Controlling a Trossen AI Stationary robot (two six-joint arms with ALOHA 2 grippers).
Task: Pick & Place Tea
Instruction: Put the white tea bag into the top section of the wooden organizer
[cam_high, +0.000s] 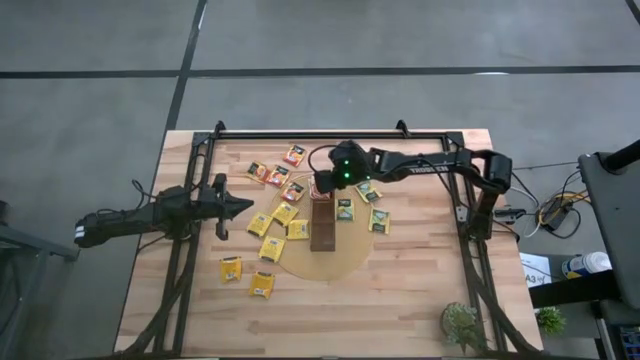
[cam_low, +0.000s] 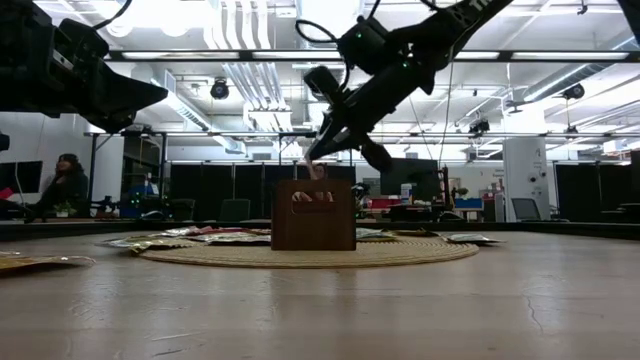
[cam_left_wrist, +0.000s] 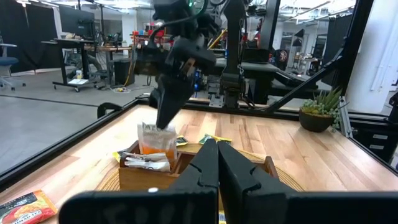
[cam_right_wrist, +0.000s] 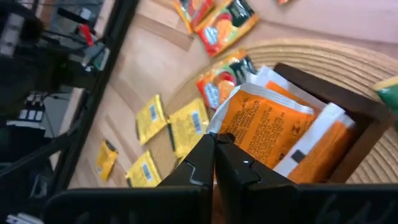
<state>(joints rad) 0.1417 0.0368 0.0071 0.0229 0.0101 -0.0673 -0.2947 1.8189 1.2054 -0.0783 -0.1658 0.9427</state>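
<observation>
Right gripper (cam_right_wrist: 214, 146) clamped on 1 orange tea sachet (cam_right_wrist: 264, 124) over tray (cam_high: 323, 224) end; left gripper (cam_high: 245, 207) closed, empty, beside the disc (cam_high: 345, 262).

Small flat square paper tea sachets, scattered flat: yellow ones (cam_high: 231, 268) on the bare wooden surface (cam_high: 400, 290), orange ones (cam_high: 294, 154) near its far edge. One orange sachet (cam_right_wrist: 264, 124) stands upright in the dark-brown tray (cam_high: 323, 224), pinched by the right tool (cam_right_wrist: 214, 140), beside white-and-orange sachets (cam_left_wrist: 146, 161).
</observation>
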